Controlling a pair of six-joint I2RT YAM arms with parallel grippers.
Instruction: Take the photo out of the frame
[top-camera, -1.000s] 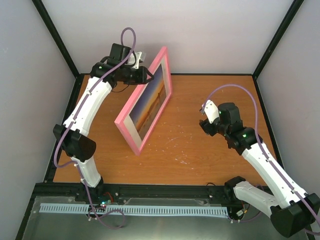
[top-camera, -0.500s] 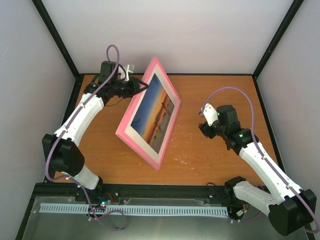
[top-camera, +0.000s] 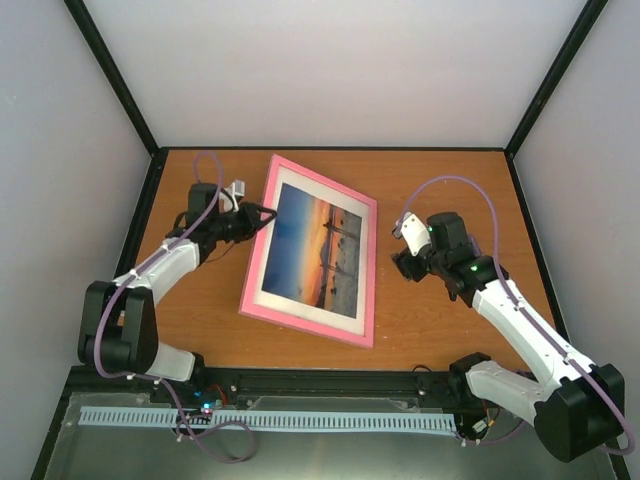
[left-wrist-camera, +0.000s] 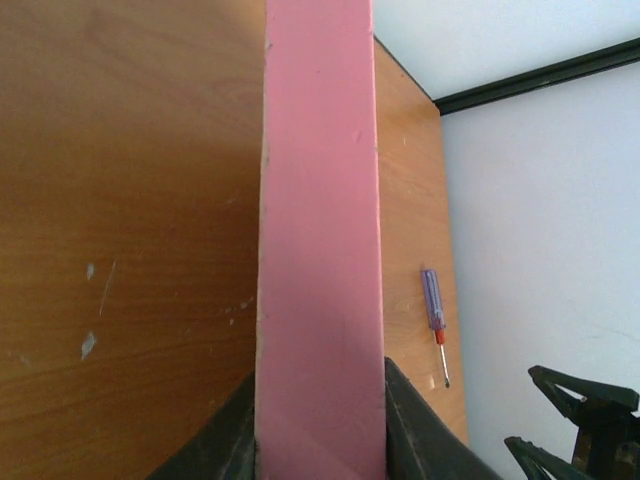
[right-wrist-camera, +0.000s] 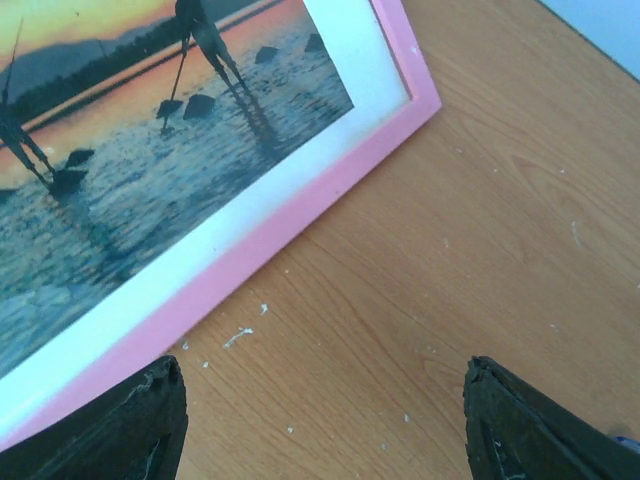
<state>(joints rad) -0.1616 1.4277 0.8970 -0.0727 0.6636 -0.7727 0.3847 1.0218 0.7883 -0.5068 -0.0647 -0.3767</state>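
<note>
The frame (top-camera: 300, 322), thin pink border with a pale inner band, is held tilted over the middle of the table. Behind its front sits the photo (top-camera: 318, 245), an orange sunset over blue water. My left gripper (top-camera: 258, 212) is shut on the frame's left edge. In the left wrist view that pink edge (left-wrist-camera: 320, 250) runs up between the two dark fingers (left-wrist-camera: 225, 445). My right gripper (top-camera: 400, 252) hovers open just right of the frame. In its wrist view the frame's corner (right-wrist-camera: 300, 200) and the photo (right-wrist-camera: 130, 150) lie above the spread, empty fingers (right-wrist-camera: 140, 420).
A small screwdriver (left-wrist-camera: 433, 320) with a purple handle lies on the wood beyond the frame in the left wrist view. Black posts and pale walls enclose the table (top-camera: 450, 180) on three sides. White specks dot the wood by the frame's corner.
The frame has tipped from standing on edge to a lower slant, face more upward, and my left gripper came down and nearer with it. My right gripper has edged slightly left.
</note>
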